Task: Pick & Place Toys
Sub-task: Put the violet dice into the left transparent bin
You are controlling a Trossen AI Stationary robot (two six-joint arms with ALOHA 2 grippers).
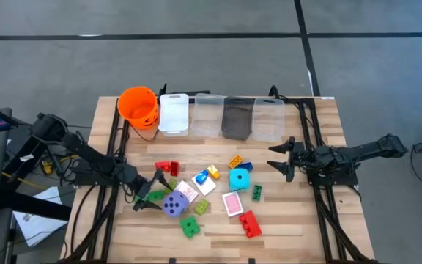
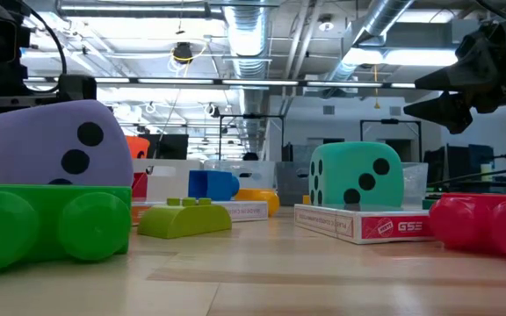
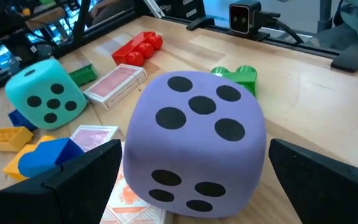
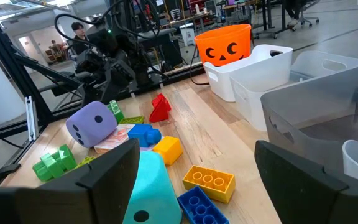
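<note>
The toys lie scattered mid-table. They include a purple die (image 1: 173,204), a cyan die (image 1: 239,178), a pink-backed card (image 1: 232,203), and red (image 1: 250,224), green (image 1: 190,226) and yellow (image 1: 235,162) bricks. My left gripper (image 1: 147,193) is open and low over the table, just left of the purple die (image 3: 194,143). In its wrist view one finger (image 3: 73,183) stands on either side of the die, touching nothing. My right gripper (image 1: 275,157) hangs open above the table's right side, right of the cyan die (image 4: 151,186), with nothing between its fingers.
An orange pumpkin-face bucket (image 1: 138,106) and a row of several plastic bins (image 1: 174,114) (image 1: 269,117) stand along the far edge. A card (image 3: 117,84), a red brick (image 3: 138,48) and a green brick (image 3: 238,74) lie beyond the purple die. Bare wood lies near the front edge.
</note>
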